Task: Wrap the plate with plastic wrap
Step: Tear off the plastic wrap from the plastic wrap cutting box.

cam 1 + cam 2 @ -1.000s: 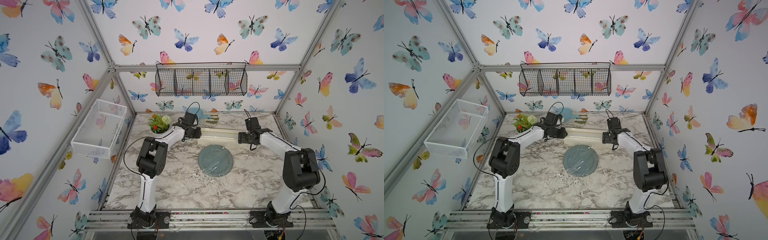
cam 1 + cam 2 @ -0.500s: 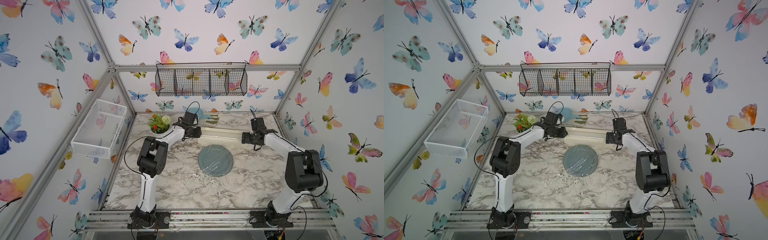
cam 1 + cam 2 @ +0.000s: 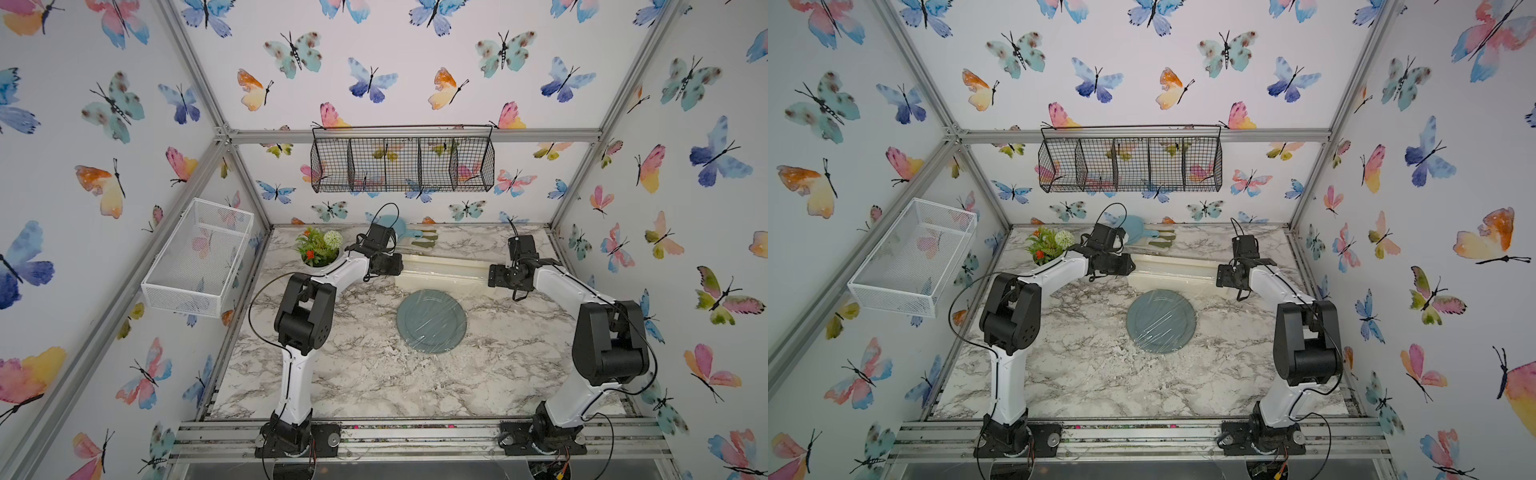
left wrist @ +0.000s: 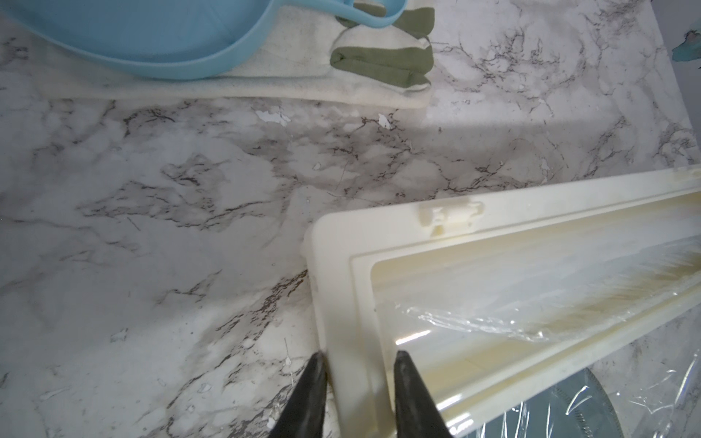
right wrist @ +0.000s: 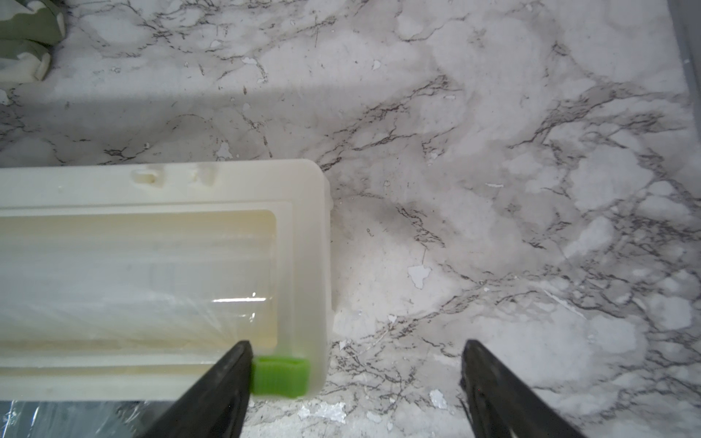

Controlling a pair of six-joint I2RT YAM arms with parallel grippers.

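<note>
Marble table (image 3: 374,374): plate (image 3: 431,321), plant (image 3: 318,247), pan (image 4: 151,34), folded cloth

Butterfly walls, marble table

Pale walls (image 3: 374,50) printed with watercolour butterflies close in three sides, held by a grey metal frame (image 3: 270,136). A black wire basket (image 3: 402,164) hangs on the back wall — a white mesh basket (image 3: 195,257) on the side one. Below, a marble-patterned table (image 3: 374,374), evenly lit
</note>
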